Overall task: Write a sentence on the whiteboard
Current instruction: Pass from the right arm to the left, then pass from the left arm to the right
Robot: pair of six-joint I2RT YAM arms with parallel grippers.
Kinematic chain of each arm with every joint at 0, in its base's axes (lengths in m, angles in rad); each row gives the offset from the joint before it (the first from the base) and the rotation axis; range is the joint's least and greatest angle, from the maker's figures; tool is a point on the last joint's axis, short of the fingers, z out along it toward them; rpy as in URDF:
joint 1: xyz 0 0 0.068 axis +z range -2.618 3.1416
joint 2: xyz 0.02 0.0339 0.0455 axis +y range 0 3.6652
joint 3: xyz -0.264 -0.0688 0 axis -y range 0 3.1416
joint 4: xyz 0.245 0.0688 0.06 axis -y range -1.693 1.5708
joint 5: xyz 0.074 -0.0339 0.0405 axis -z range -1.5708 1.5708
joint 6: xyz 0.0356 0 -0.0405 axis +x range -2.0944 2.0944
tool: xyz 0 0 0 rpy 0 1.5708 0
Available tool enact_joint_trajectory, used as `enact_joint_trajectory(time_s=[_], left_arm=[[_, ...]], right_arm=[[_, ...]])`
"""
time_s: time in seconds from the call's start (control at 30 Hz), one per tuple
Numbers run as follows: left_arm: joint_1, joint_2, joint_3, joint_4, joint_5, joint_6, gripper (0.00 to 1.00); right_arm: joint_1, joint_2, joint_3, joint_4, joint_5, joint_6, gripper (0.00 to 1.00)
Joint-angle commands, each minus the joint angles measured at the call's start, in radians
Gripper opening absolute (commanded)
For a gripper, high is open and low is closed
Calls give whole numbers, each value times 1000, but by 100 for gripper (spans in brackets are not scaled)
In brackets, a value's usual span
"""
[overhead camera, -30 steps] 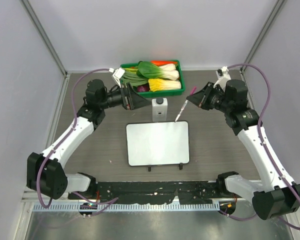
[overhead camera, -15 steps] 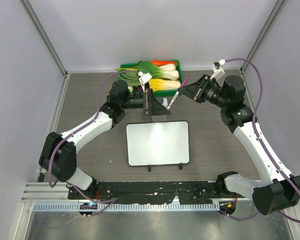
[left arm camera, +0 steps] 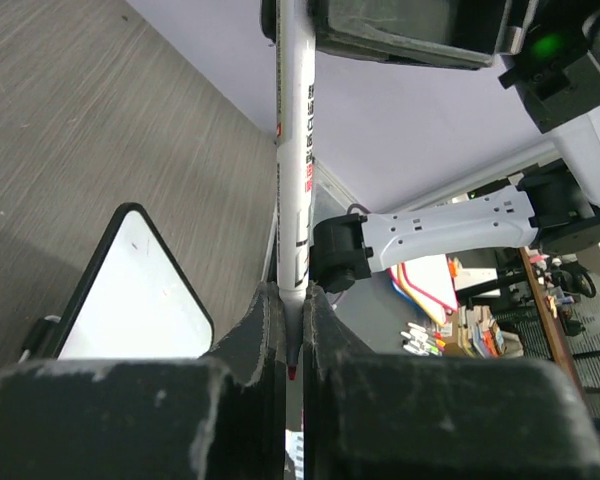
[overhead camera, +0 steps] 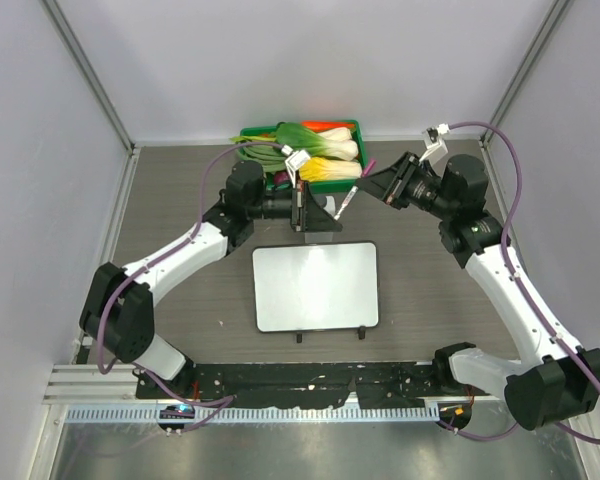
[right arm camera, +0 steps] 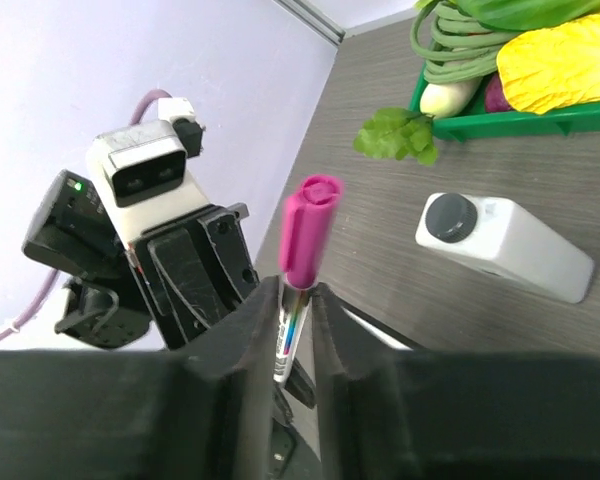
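left gripper (left arm camera: 292, 318) is clamped shut on the lower end of the marker (left arm camera: 292, 150), only a short bite on the barrel. marker runs diagonally from there toward 2 o'clock into the right gripper (right arm camera: 292, 300), whose jaws are opening around the barrel just under the pink cap (right arm camera: 308, 225), so it reads as letting go. both claws are around one pen, held in the air at 12 o'clock of the whiteboard (overhead camera: 315, 290), which lies flat mid-table and blank. no sentence yet. looks like a two-arm regrasp. to do it well: keep the left pinch fully loaded as the right lets go, no twist or pull along the axis, since that short bite could let the pen pivot. right should retake lower on the barrel for nib control, then descend near the board's 10 o'clock corner. can't tell if the nib is bare. small white box (right arm camera: 505, 245) and veg tray (right arm camera: 520, 121) sit at 12 o'clock, so keep clear of them. vs a second ago: left arm was parked out at 10 o'clock with jaws wide, and has now swung to centre and closed. right has lifted the pen higher from above the board's far edge toward 12. board unchanged.
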Motion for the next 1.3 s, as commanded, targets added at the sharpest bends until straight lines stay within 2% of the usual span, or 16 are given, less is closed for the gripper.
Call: enact_joint_trajectory(time_s=[0.0,0.03,0.07,0.1,0.17,0.27,0.33,0.4,0.5,0.7,0.77,0.8,0.97,1.07,1.27], left_arm=[[1,-31,56,-67,-37,64,0],[1,-38,59,-90,-43,78,0],[1,-45,65,-129,-49,98,0],[2,-52,71,-155,-54,115,0],[1,-63,92,-230,-60,164,0],[1,-80,125,-302,-71,213,0],[4,-91,131,-327,-54,220,0],[4,-91,140,-330,0,224,0],[2,-85,175,-376,53,247,0],[4,-85,184,-361,127,235,0],[2,-83,192,-367,153,235,0],[2,-81,191,-368,159,233,0],[2,-83,189,-367,172,230,0],[2,-86,181,-356,172,226,0],[2,-92,163,-331,182,213,0]], right_arm=[[4,-38,5,8,-8,-25,35],[4,-39,5,1,-11,-30,50],[4,-44,5,-4,-11,-37,56],[4,-46,5,-13,-11,-40,68],[4,-52,5,-19,-17,-48,78],[4,-61,-1,-16,-72,-59,79],[4,-73,-51,145,-164,-47,79],[4,-87,-96,230,-222,-30,79],[4,-75,-122,296,-282,-13,77],[30,-59,-165,477,-366,77,69],[38,-44,-159,507,-380,90,55],[44,-40,-156,508,-387,90,52],[64,-15,-156,516,-416,81,48],[70,-15,-164,519,-425,82,41],[72,-24,-184,524,-411,93,22]])
